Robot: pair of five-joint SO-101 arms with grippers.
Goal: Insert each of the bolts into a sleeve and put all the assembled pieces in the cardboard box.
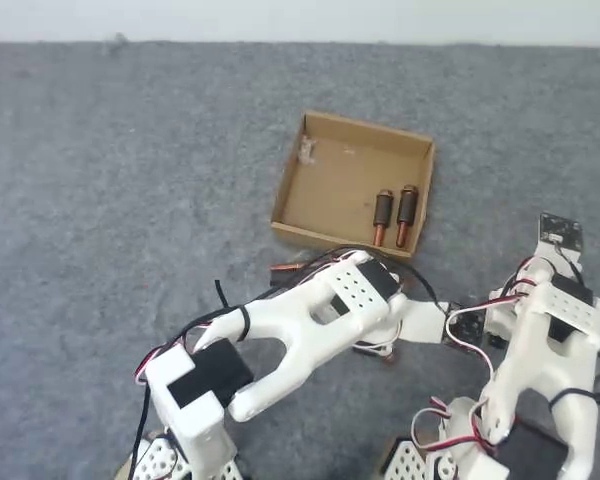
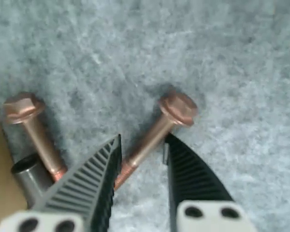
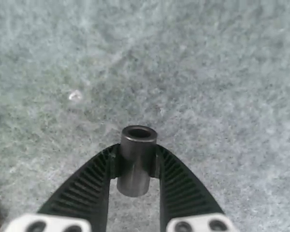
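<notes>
Grey carpeted desk (image 1: 100,160); left claw (image 2: 142,141) spread astride copper bolt (image 2: 154,135); right claw (image 3: 136,152) clamped on dark sleeve (image 3: 137,166).
Stiff, smooth, probably slippery metal; best pinched mid-shank, squarely.

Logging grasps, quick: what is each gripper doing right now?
Left gripper: open, fingers either side of a bolt.
Right gripper: closed on a sleeve.
</notes>
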